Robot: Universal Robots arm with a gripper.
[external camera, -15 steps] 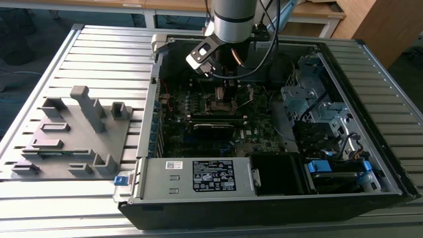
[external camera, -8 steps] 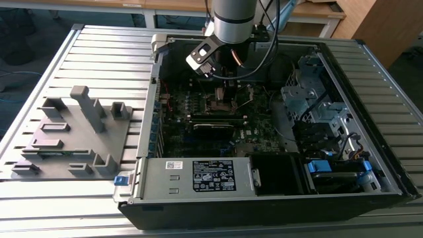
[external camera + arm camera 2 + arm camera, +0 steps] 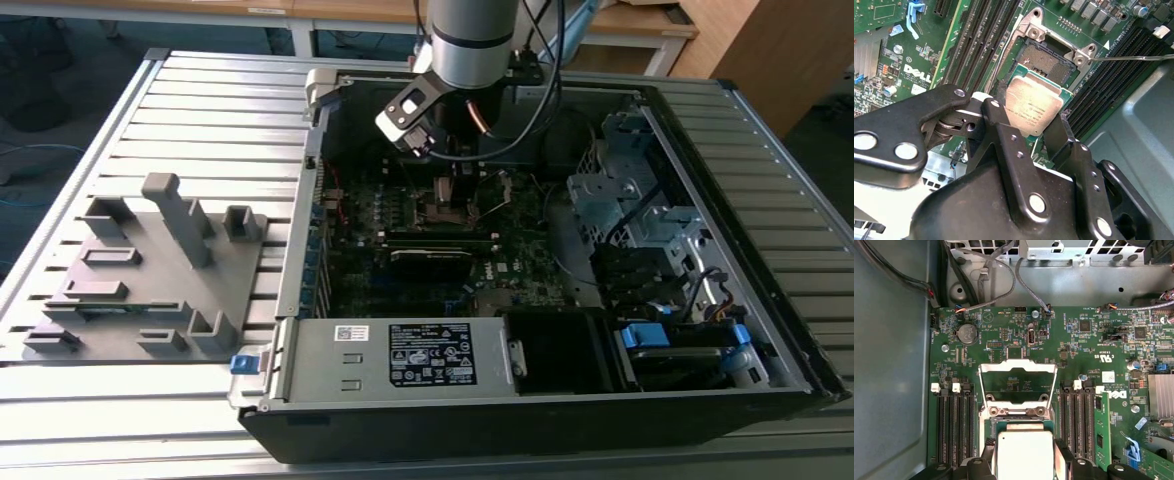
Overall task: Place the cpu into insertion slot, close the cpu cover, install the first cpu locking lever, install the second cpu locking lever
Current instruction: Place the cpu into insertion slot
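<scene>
Gripper (image 3: pixel 1030 122) is clamped on the cpu (image 3: pixel 1033 106), a finger on each of two opposite edges, metal top facing the camera. The chip hangs over the insertion slot (image 3: pixel 1046 59) but offset: in the second wrist view bare socket shows past its far edge, on the side away from where the cpu cover (image 3: pixel 1017 363) stands raised and clear. Chip edges look about square to the slot rim, so I'd judge the slot centre lies from the gripper away from the cover hinge and below; can't tell if the chip touches the rim.
</scene>
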